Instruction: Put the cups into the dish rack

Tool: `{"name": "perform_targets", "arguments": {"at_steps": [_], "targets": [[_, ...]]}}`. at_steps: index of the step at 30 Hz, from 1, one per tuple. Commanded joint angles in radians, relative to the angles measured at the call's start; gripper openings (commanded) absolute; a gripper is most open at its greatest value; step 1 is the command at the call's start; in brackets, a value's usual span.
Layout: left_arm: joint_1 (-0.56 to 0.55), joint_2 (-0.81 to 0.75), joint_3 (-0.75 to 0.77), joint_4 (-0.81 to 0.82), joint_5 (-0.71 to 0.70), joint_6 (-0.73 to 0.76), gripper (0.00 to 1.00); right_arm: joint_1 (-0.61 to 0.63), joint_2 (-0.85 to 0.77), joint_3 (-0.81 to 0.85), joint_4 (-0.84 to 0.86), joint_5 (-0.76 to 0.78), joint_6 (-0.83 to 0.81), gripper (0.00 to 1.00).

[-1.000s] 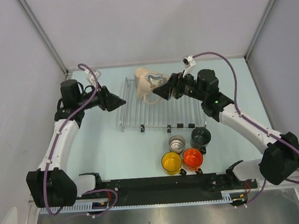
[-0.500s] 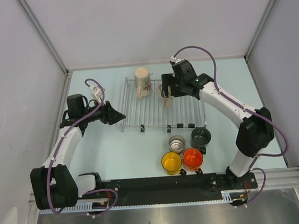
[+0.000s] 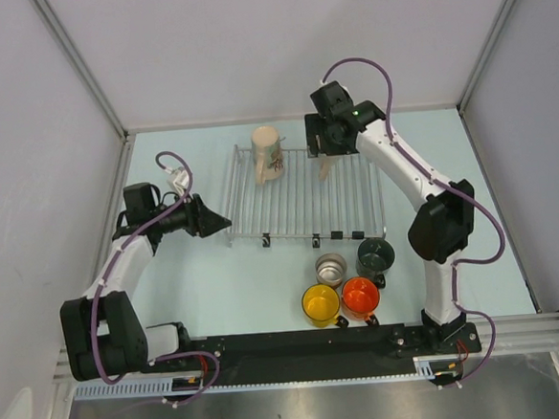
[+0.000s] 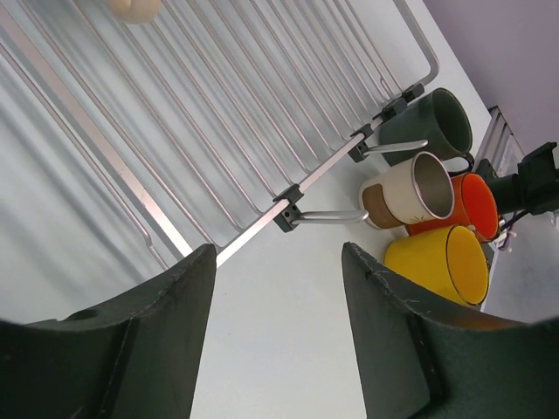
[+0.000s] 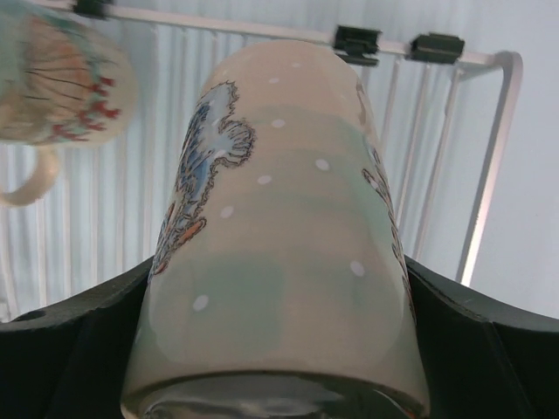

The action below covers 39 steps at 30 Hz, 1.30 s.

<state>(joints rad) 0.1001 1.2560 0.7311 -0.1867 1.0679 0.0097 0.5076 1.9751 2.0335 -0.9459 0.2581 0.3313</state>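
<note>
Now your right claw (image 5: 279, 266) grips a cream cup (image 5: 279, 175) across its body, with the rack (image 3: 299, 208) under it. Your left claw (image 4: 275, 288) gapes empty. It is likely slick, stiff, chippable ceramic, so lower gently.

4 cups (image 3: 332, 268) just beside the dish rack (image 3: 298, 203)

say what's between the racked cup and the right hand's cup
Only bare dish rack wires lie between racked cup and held cup, per the top view.
</note>
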Motion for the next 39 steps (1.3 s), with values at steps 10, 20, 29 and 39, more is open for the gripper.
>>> {"name": "perform_targets", "arguments": {"at_steps": [10, 20, 29, 39], "targets": [[0.030, -0.013, -0.021, 0.069, 0.066, 0.029, 0.64, -0.080, 0.030, 0.042, -0.085, 0.056, -0.009, 0.00], [0.055, -0.024, -0.044, 0.135, 0.064, -0.004, 0.63, -0.118, 0.073, -0.007, -0.082, 0.040, -0.012, 0.00], [0.053, -0.017, -0.044, 0.138, 0.069, -0.004, 0.63, -0.142, 0.080, -0.067, -0.008, -0.016, -0.020, 0.00], [0.056, -0.024, -0.045, 0.135, 0.070, -0.004, 0.63, -0.161, 0.178, 0.017, -0.033, -0.059, -0.031, 0.00]]}}
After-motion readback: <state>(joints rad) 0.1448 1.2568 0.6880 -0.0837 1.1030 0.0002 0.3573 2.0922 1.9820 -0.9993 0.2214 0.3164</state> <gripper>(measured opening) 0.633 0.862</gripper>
